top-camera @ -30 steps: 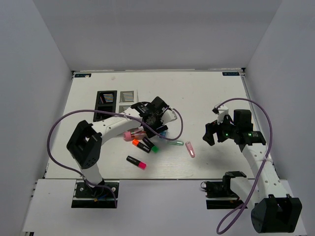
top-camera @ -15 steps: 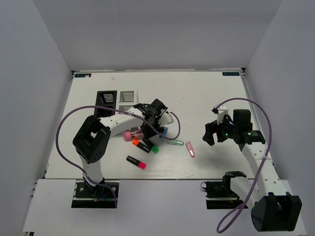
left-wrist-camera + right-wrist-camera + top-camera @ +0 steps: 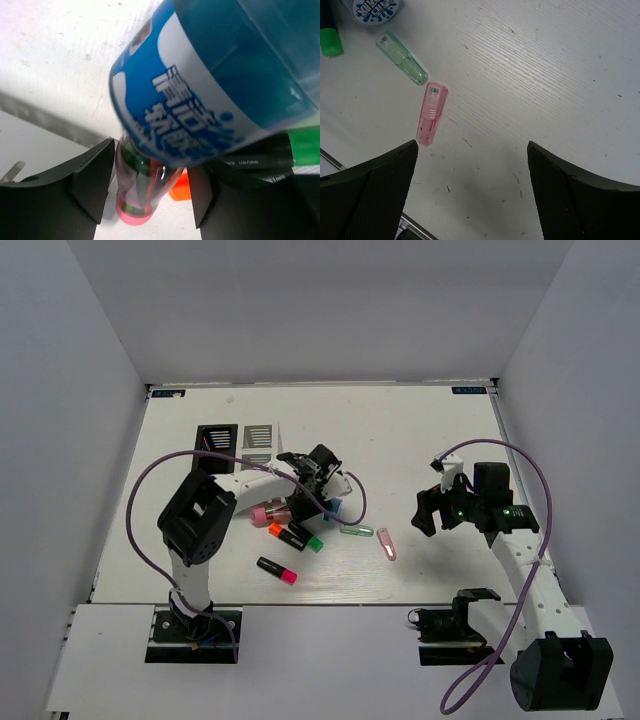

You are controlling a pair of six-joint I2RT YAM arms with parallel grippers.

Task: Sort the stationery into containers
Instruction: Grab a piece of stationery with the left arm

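My left gripper (image 3: 303,498) is low over the stationery cluster, jaws open, with the pink roll (image 3: 265,514) lying between its fingers (image 3: 87,182); I cannot tell whether they touch it. The blue-white roll (image 3: 200,90) sits just under the wrist and also shows in the top view (image 3: 334,507). The orange-capped marker (image 3: 275,530), green-capped marker (image 3: 312,542) and pink-capped marker (image 3: 277,570) lie close by. A green capsule (image 3: 401,57) and a pink capsule (image 3: 432,112) lie to the right. My right gripper (image 3: 472,145) is open and empty above bare table beside the pink capsule. The black container (image 3: 213,445) and white container (image 3: 258,438) stand at the back left.
The left arm's purple cable (image 3: 150,480) loops over the table's left side. The right arm's cable (image 3: 530,465) arcs above its wrist. White walls close in the table on three sides.
The left arm's elbow has swung inward and its gripper has shifted slightly over the pink roll. The items and the right arm have not moved.
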